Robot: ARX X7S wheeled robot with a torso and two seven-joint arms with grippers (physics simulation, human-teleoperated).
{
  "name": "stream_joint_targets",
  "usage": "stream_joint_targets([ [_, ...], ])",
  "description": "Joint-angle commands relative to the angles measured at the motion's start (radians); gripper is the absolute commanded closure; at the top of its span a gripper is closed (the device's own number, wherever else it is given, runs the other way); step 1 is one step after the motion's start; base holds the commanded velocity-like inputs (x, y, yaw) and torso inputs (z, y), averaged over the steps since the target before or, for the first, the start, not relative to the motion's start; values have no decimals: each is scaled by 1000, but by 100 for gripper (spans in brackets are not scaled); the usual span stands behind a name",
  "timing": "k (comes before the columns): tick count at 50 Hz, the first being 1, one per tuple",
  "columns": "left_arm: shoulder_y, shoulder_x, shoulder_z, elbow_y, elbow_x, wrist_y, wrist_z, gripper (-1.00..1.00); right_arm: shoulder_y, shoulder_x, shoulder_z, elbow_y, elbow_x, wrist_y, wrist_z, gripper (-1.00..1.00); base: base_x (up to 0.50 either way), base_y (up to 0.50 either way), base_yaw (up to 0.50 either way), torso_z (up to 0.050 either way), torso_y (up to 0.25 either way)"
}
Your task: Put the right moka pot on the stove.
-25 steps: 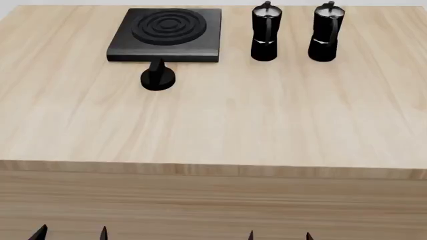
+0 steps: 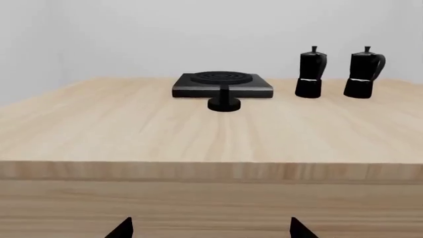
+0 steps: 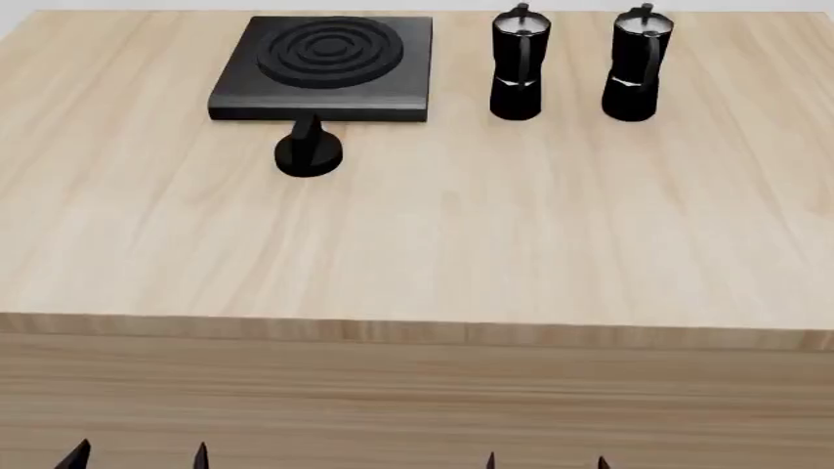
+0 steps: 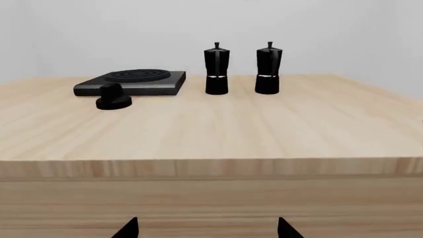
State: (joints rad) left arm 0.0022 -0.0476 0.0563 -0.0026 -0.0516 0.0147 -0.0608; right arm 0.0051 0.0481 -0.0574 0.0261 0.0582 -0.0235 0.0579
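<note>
The right moka pot (image 3: 636, 63) stands upright at the table's far right; it also shows in the left wrist view (image 2: 363, 73) and the right wrist view (image 4: 268, 69). The stove (image 3: 326, 66) lies flat at the far left centre, also in the wrist views (image 2: 222, 85) (image 4: 132, 81). My left gripper (image 3: 137, 456) and right gripper (image 3: 545, 461) show only fingertips at the bottom edge, below the table's front face, far from the pot. Both are open and empty, with tips wide apart (image 2: 208, 229) (image 4: 206, 229).
A second identical moka pot (image 3: 519, 63) stands just left of the right one, between it and the stove. A small round black dial knob (image 3: 308, 149) sits on the table in front of the stove. The wooden table's front edge (image 3: 417, 332) runs across the view.
</note>
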Motion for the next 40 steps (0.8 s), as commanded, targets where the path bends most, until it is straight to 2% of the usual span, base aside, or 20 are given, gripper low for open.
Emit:
stream_joint_targets([
  [1,-6,-22,26,0,-17,-8,-19,-100,-2,21,-25,-28,16,28,24,-100,0,0,0,0,0],
  [13,3,-41,43,8,-31,35,-24,-100,3,34,-45,-19,18,27,47,-100,0,0,0,23,1],
  [40,4,-70,73,15,-64,44,-52,-100,4,60,-77,-25,36,23,94,-100,0,0,0,50,30],
])
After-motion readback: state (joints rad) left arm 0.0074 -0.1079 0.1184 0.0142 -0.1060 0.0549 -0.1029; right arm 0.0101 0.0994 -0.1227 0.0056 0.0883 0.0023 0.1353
